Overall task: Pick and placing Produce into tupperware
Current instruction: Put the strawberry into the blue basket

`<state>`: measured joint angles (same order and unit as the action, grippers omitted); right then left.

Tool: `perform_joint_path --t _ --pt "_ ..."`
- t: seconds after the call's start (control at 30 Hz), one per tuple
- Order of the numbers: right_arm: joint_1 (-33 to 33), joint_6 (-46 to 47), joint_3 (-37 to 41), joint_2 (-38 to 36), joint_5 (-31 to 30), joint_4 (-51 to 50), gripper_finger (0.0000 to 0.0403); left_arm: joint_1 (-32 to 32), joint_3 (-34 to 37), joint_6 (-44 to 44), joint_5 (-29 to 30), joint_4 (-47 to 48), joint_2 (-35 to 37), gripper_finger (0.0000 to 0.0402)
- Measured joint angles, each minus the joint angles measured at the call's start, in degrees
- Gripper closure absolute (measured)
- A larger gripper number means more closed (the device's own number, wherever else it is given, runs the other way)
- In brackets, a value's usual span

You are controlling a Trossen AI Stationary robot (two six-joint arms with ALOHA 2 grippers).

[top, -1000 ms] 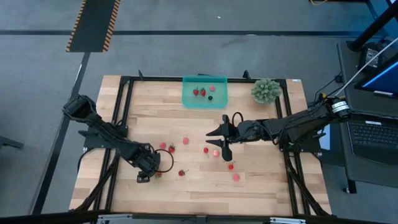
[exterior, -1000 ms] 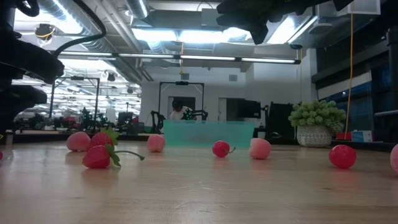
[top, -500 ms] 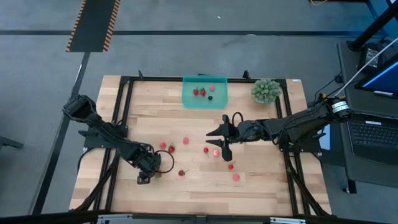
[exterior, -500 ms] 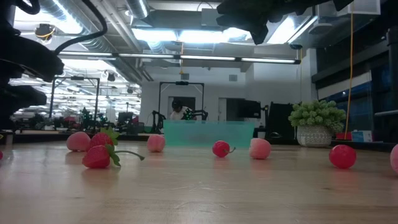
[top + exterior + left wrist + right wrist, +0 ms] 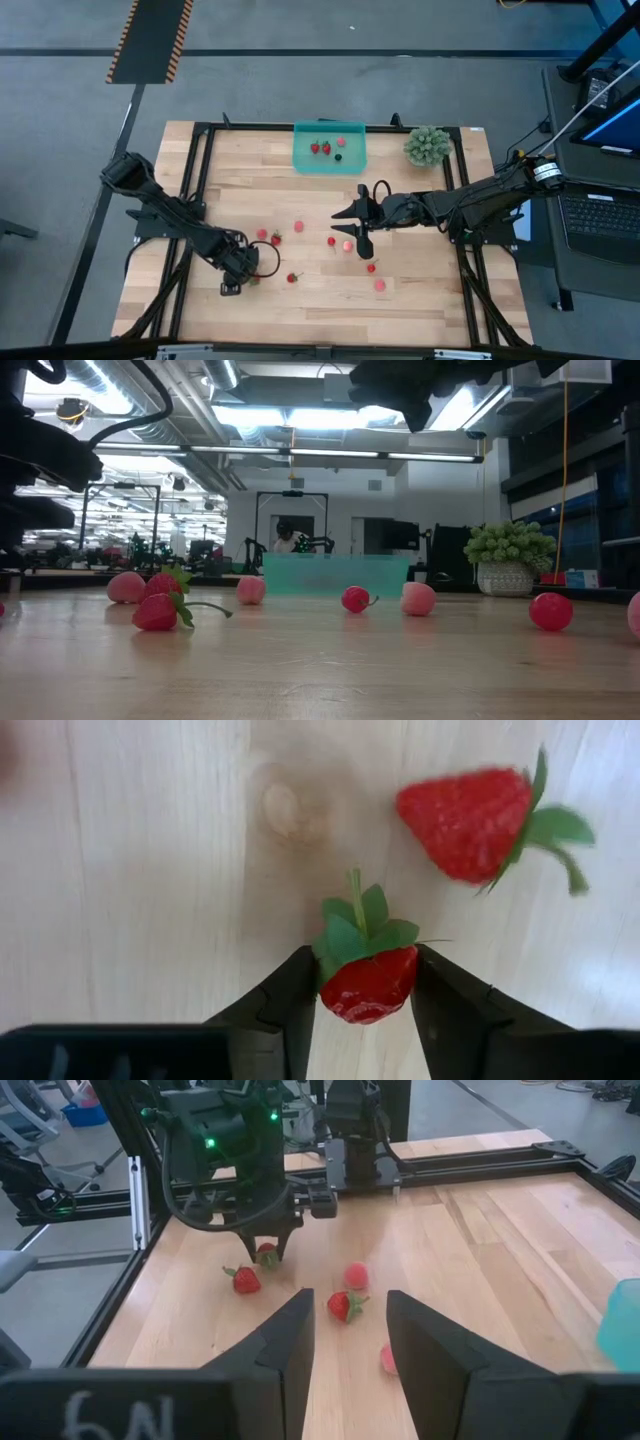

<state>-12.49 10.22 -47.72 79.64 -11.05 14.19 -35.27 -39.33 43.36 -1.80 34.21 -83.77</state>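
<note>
Readable writing: only partial white characters on the right wrist camera's housing edge, looks like "6N" (cut off, can't confirm).

Left gripper [image 5: 365, 995] is down at the front-left of the table [image 5: 420, 200], fingers clamped on both sides of a red strawberry [image 5: 368, 982], green top pointing away from the wrist. A second strawberry [image 5: 468, 823] lies just beside it on the wood, apart from the fingers.

Right gripper [image 5: 345, 1335] hangs above the table centre, fingers parted, nothing between them (a loose strawberry [image 5: 345, 1306] shows on the wood beyond the gap).

Tupperware [image 5: 330, 158] sits at the far edge, centre, with a few red pieces and one dark berry [image 5: 338, 156] inside. Remaining produce [image 5: 375, 275] is scattered over the middle and front of the table. Green potted plant [image 5: 428, 145] is to the right of the tupperware.
</note>
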Motion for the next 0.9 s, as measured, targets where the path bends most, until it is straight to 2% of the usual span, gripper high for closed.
perform_joint_path --t 0.17,0.27,0.4,0.53,0.73,0.83,0.9 --pt "0.0 0.0 0.0 0.0 0.0 -0.5 0.0273 1.1 -1.9 -1.5 -3.5 3.7 2.3 0.0272" --pt "0.0 0.0 0.0 0.0 0.0 -0.5 0.0273 2.6 -3.6 -5.6 -5.2 7.4 4.2 0.0267" --pt "0.0 0.0 0.0 0.0 0.0 -0.4 0.0273 7.2 -6.8 -12.9 -4.3 11.3 6.8 0.027" --pt "0.0 0.1 0.0 0.0 0.0 0.1 0.0273 14.8 -10.5 -22.1 0.4 12.3 9.2 0.0271" --pt "0.0 0.0 0.0 -0.5 0.0 3.4 0.0273 30.0 -17.5 -35.3 8.3 11.4 9.5 0.0269" --pt "0.0 0.0 -0.1 -1.3 0.0 4.8 0.0273 38.3 -20.3 -41.3 9.1 6.9 7.8 0.0269" --pt "0.0 0.0 -0.1 -2.0 0.0 5.1 0.0273 43.5 -22.0 -44.3 7.6 2.0 6.4 0.0268"
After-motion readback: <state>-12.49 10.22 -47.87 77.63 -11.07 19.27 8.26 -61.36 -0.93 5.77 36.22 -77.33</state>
